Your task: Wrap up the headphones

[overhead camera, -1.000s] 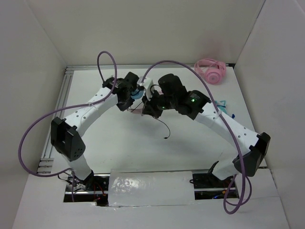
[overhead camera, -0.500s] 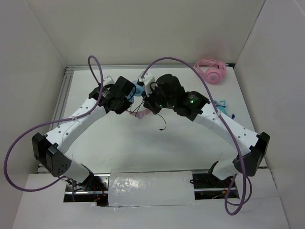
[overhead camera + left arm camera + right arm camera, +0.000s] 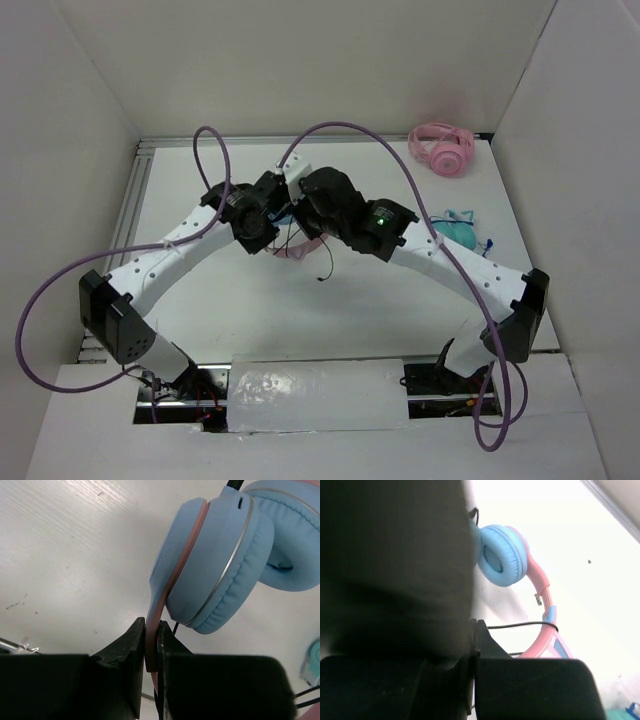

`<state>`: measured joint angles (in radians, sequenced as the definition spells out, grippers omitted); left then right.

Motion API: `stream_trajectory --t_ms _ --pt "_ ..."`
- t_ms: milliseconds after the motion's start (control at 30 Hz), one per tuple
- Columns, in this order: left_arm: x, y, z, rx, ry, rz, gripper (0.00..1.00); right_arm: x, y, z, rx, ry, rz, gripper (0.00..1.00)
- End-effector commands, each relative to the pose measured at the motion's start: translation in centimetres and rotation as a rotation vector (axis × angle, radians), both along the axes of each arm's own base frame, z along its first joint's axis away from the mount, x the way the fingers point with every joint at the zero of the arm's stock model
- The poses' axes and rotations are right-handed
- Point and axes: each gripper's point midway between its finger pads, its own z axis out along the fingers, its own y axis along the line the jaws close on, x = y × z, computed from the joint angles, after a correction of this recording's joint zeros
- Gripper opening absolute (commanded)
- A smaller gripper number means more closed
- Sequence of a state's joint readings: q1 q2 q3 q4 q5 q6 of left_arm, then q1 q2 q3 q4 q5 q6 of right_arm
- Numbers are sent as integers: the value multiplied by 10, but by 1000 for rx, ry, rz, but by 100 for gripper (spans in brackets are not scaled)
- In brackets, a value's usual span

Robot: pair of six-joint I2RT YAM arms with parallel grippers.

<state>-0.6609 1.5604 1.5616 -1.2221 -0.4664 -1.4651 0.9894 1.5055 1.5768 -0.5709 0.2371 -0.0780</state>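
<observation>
White table [image 3: 230,300] bears all-pink headphones [image 3: 443,150]; left gripper [image 3: 151,630] clamps blue-cupped headphones [image 3: 215,555], right gripper [image 3: 472,630] closed.

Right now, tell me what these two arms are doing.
Both arms meet over the middle of the table, working on the blue-and-pink headphones. The left gripper is shut on their pink headband. The right gripper is shut too, and the thin black cable runs to its fingertips, apparently pinched there. The cable's end dangles loose, so the wrapping is not done. The all-pink headphones and a teal pair lie off to the side.
</observation>
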Motion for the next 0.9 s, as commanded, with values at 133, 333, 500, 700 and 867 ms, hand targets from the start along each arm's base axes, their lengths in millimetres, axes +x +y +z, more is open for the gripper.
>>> stream_trajectory --t_ms 133,333,500,700,867 --pt "18 -24 38 -104 -339 -303 0 27 -29 47 233 -16 -47 3" --pt "17 -37 59 -131 -545 -501 0 45 -63 48 188 -57 -162 8" --pt "19 -32 59 -85 -567 -516 0 40 -96 62 156 -140 -240 16" --pt "20 -24 39 -43 -439 -439 0 30 -119 78 189 -202 -285 18" --pt "17 -28 40 -71 -445 -457 0 34 -145 77 177 -247 -396 13"
